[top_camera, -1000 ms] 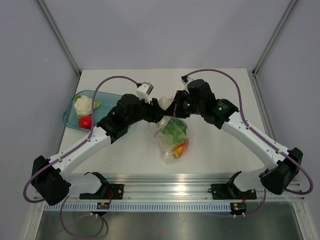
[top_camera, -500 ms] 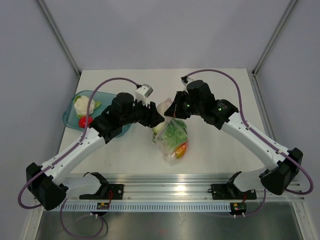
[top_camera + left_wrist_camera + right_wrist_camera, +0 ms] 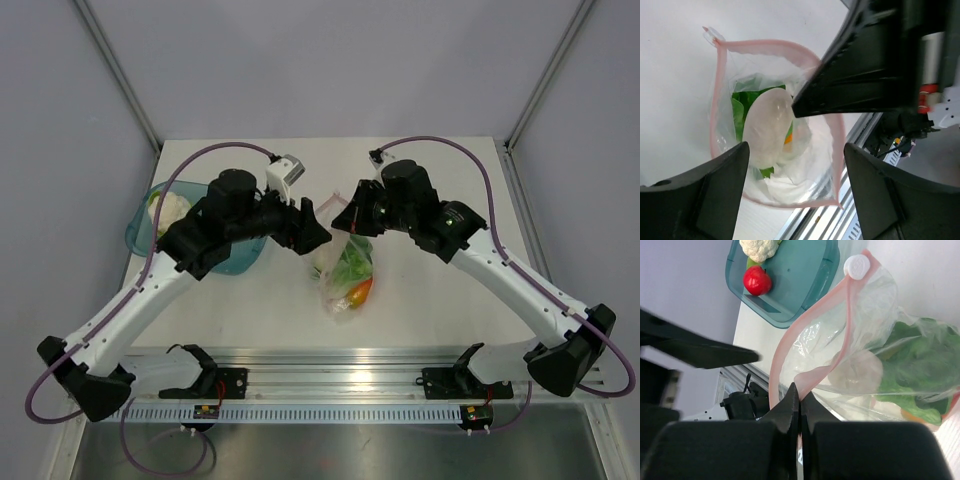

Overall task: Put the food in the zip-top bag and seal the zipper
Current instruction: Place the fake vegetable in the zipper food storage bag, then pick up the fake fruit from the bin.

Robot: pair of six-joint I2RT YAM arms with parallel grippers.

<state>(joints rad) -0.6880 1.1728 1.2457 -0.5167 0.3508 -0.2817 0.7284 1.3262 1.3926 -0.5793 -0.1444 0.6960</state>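
The zip-top bag (image 3: 345, 278) hangs from my right gripper (image 3: 344, 216), which is shut on its pinkish zipper (image 3: 812, 375) strip. Its mouth gapes open in the left wrist view (image 3: 777, 125). Inside lie food pieces: a green leafy piece (image 3: 925, 360), a whitish piece (image 3: 767, 125) and an orange one (image 3: 362, 291). My left gripper (image 3: 312, 224) is open and empty, just left of the bag's mouth and above it (image 3: 796, 155). A cauliflower (image 3: 760, 247) and a red round piece (image 3: 757, 280) lie in the teal bowl (image 3: 800, 275).
The teal bowl (image 3: 235, 255) sits at the table's left, mostly hidden under my left arm. A round white tab (image 3: 856, 266) sits at the zipper's end. The table's metal front rail (image 3: 340, 365) runs below the bag.
My left arm has risen a little, still beside the bag's mouth, with its gripper open. The bag has shifted a little, hanging straighter from my right gripper.
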